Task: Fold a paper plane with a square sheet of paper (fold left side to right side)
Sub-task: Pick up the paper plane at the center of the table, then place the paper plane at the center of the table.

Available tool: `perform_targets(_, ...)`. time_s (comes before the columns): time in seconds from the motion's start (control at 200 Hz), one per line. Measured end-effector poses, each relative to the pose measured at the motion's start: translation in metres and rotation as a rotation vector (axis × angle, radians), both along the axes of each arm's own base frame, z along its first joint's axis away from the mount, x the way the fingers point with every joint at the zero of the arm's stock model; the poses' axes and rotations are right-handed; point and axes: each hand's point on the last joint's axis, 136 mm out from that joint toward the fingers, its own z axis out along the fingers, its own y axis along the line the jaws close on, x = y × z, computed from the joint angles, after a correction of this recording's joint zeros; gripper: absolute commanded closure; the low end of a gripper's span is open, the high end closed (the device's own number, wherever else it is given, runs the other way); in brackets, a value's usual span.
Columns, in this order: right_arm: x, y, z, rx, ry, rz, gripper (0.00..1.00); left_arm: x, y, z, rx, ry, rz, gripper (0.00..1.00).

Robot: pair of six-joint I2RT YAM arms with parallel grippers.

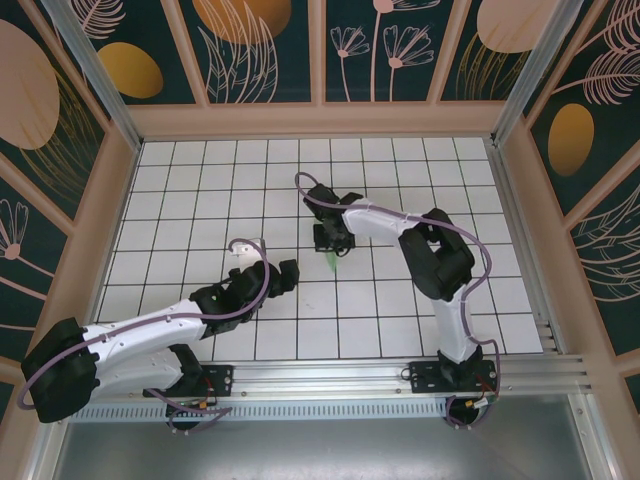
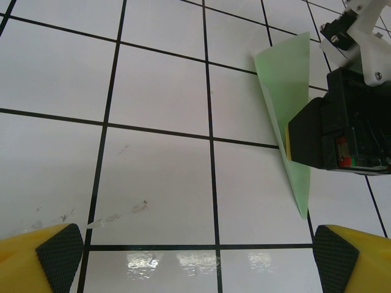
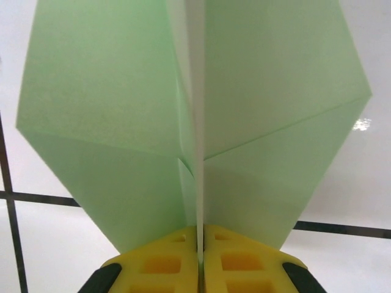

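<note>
Yellow fingers (image 3: 165, 268) of the right gripper (image 3: 200, 262) sit closest to the lens, pressed together with no gap, clamping the central fold of the paper plane (image 3: 116, 122). The pale mint-green wings spread to either side just beyond those fingertips, and a diagonal crease runs across each. From above, the right gripper (image 1: 332, 240) is over the middle of the white grid table (image 1: 200, 180). A narrow green sliver of the plane (image 1: 331, 262) pokes out from it on the side toward the arm bases. Whether the paper rests on the tiles or hangs clear of them cannot be told. The left gripper (image 2: 195, 253) is on the left of the right gripper and apart from it. Its yellow, black-padded fingertips (image 2: 58, 253) are spread as far apart as they go, with nothing but bare tile between them. From that wrist camera the plane (image 2: 284, 79) appears as a long, slim triangle beside the right gripper's black body, one edge tucked behind it. Faint smudges mark the tile (image 2: 156, 189) to the left of the right gripper.
</note>
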Motion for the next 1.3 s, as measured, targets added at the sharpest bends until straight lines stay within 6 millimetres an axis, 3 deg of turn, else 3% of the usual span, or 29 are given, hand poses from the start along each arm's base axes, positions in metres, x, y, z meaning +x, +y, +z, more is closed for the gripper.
perform_targets(0.345,0.009,0.014,0.012,0.005,0.002,-0.010,0.88,0.000,0.001,0.000,0.007,-0.005,0.000,0.02)
perform_targets(0.641,0.001,0.025,0.000,-0.019,0.042,-0.006,0.87,0.001,0.001,0.002,0.015,-0.011,-0.005,0.01)
perform_targets(0.901,0.001,0.026,-0.002,-0.033,0.057,-0.010,0.80,0.001,0.001,0.002,0.015,-0.011,-0.006,0.02)
perform_targets(1.301,0.008,0.029,0.015,-0.044,0.032,-0.014,0.67,0.003,-0.003,0.007,0.018,-0.014,-0.010,0.02)
